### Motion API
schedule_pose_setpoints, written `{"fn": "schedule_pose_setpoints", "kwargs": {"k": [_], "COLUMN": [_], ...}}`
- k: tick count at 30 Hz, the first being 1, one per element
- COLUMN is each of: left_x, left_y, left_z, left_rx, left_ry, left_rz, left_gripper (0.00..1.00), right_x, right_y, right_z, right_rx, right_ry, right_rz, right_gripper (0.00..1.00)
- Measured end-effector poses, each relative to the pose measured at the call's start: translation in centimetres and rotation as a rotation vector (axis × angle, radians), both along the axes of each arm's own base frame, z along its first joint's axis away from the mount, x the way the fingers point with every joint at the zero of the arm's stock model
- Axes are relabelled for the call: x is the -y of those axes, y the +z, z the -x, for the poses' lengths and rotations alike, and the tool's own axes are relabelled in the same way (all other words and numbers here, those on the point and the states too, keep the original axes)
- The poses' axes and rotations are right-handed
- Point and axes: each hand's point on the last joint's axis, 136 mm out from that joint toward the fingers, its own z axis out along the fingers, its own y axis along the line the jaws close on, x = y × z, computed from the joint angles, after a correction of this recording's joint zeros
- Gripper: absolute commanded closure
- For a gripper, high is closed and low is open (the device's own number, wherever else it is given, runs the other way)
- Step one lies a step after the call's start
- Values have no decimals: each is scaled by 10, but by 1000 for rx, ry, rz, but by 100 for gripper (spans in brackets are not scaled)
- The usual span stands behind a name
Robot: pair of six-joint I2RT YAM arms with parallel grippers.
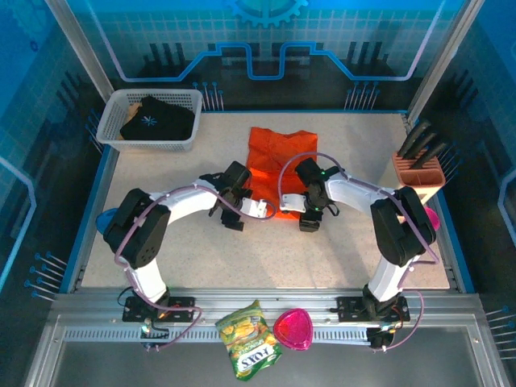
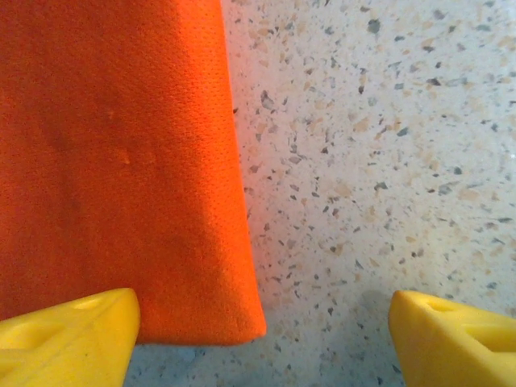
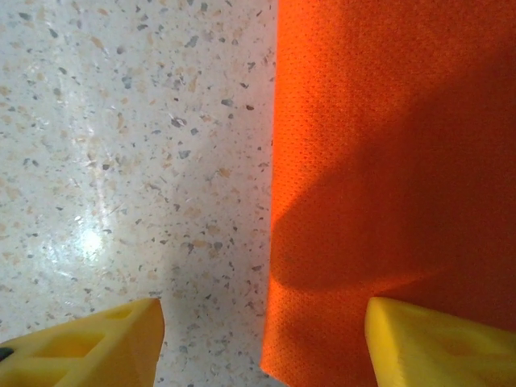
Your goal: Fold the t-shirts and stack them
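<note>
Two claws stand wide open and empty: the left gripper [image 2: 262, 332] has its yellow fingers [image 2: 68, 334] spread across one near corner of the orange t-shirt [image 2: 121, 161], and the right gripper [image 3: 262, 347] straddles the opposite side edge of the same shirt [image 3: 395, 161], with one finger over cloth and the other over bare table. From above, the left gripper [image 1: 266, 211] and right gripper [image 1: 310, 219] sit at the shirt's near hem, one at each corner. The orange t-shirt [image 1: 278, 157] lies flat, sleeves pointing away from the arms. Its side edges and hem run straight, so it looks ready for a fold, though I cannot tell whether any fold is already made. The black t-shirt [image 1: 153, 119] is bunched in the white basket [image 1: 153, 145], far left of the orange shirt, so nothing is stacked and most of the task remains. The speckled table [image 1: 266, 258] is open nearer the arms than the orange shirt and to both its sides. A rack of dark tools [image 1: 419, 169] stands to its right.
</note>
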Motion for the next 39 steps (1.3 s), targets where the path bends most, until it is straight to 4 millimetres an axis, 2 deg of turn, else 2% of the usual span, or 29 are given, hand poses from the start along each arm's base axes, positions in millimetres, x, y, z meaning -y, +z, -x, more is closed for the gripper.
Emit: {"fn": "schedule_pose_setpoints", "kwargs": {"k": [4, 8, 13, 16, 18, 23, 25, 28, 32, 35, 39], "left_x": [2, 0, 0, 0, 1, 10, 16, 16, 13, 6, 4], "left_y": [-12, -14, -18, -19, -20, -17, -15, -14, -12, -7, 20], "left_z": [-5, -6, -6, -3, -6, -31, -52, -61, -59, -50, -34], "left_rx": [-33, -56, -103, -136, -142, -66, 18, 62, 93, 98, 141], "left_ry": [1, 8, 14, 15, 19, 35, 36, 50, 59, 80, 73], "left_rz": [-21, -37, -46, -54, -57, -38, -19, -9, 1, 1, 29], "left_gripper": [23, 29, 37, 52, 66, 100, 100, 100, 100, 100, 100], "right_x": [0, -3, -6, -7, -7, -8, -8, -7, -3, 2, 1], "right_y": [-11, -17, -18, -18, -17, -17, -16, -15, -14, -10, 9], "right_z": [0, -7, -22, -30, -34, -36, -36, -36, -27, -14, -2], "right_rx": [-22, -28, -15, -9, -4, 3, 6, 10, 18, 16, 51], "right_ry": [0, -4, -17, -28, -32, -31, -34, -41, -37, -35, -18], "right_rz": [12, 15, 11, 4, 1, -2, -4, -12, -19, -21, -48], "right_gripper": [35, 41, 63, 75, 81, 93, 100, 100, 100, 100, 100]}}
